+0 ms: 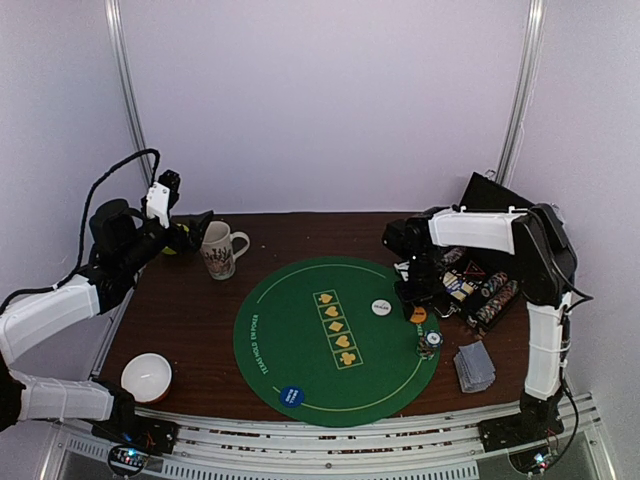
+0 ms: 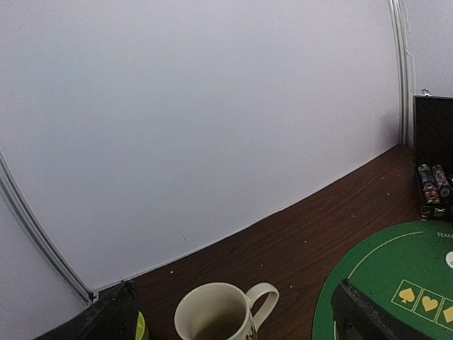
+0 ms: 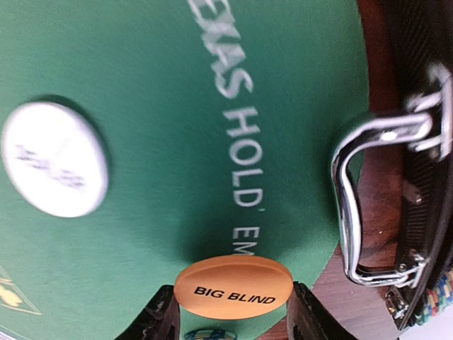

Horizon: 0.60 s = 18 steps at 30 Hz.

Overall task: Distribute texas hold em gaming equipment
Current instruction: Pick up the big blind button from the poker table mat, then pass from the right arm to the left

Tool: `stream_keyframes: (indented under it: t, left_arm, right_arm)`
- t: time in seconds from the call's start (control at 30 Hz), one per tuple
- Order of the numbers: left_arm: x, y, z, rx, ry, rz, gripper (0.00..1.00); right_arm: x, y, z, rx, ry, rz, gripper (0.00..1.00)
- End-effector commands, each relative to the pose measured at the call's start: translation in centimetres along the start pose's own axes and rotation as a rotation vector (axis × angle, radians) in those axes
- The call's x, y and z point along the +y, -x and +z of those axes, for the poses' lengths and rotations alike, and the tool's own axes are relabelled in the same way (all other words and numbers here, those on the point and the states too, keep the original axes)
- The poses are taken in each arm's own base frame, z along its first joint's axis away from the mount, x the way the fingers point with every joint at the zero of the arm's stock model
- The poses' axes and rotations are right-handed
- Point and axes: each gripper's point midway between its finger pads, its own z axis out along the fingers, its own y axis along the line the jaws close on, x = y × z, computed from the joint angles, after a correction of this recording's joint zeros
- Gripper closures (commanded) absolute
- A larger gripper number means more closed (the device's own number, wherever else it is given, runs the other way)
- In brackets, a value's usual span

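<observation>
My right gripper [image 3: 233, 312] is shut on the orange "BIG BLIND" button [image 3: 233, 287], one finger on each edge, over the right rim of the green felt mat [image 3: 177, 106]. From above, this orange button [image 1: 418, 314] lies under the right gripper [image 1: 412, 298]. On the mat are also a white button [image 1: 380, 307], a blue button [image 1: 291, 396] and a small chip stack [image 1: 430, 342]. A grey-blue card deck [image 1: 474, 367] lies on the wood beside the mat. My left gripper [image 1: 190, 232] is open and holds nothing, hovering beside the mug.
An open black case [image 1: 480, 285] with rows of chips sits at the right; its metal handle [image 3: 347, 205] is close to my right fingers. A patterned mug [image 2: 219, 312] stands beside the left gripper. A white bowl [image 1: 148, 376] sits front left.
</observation>
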Motion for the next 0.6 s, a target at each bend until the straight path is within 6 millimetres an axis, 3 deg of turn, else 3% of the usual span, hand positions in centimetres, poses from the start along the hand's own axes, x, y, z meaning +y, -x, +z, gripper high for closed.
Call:
stream_keyframes:
  t: [0.0, 0.1, 0.27, 0.47, 0.57]
  left_arm:
    - [-0.6, 2.5, -0.3, -0.079, -0.04, 0.003, 0.02]
    - [-1.4, 3.4, -0.2, -0.095, -0.101, -0.044, 0.02]
    - [-5.2, 5.9, 0.8, -0.072, -0.336, -0.252, 0.08]
    - [-12.6, 7.6, 0.3, 0.048, -0.648, -0.361, 0.17]
    - [-13.5, 8.1, -1.2, 0.074, -0.727, -0.438, 0.25]
  right_arm:
    - [1.7, 2.1, -6.5, -0.192, 0.008, -0.074, 0.57]
    - [5.0, 3.9, -10.7, -0.354, 0.039, -0.163, 0.57]
    - [13.7, 5.6, -17.7, -0.688, 0.126, -0.33, 0.56]
    - [22.5, 4.8, -23.5, -0.998, 0.191, -0.503, 0.55]
    - [24.1, 4.2, -25.3, -1.086, 0.201, -0.533, 0.55]
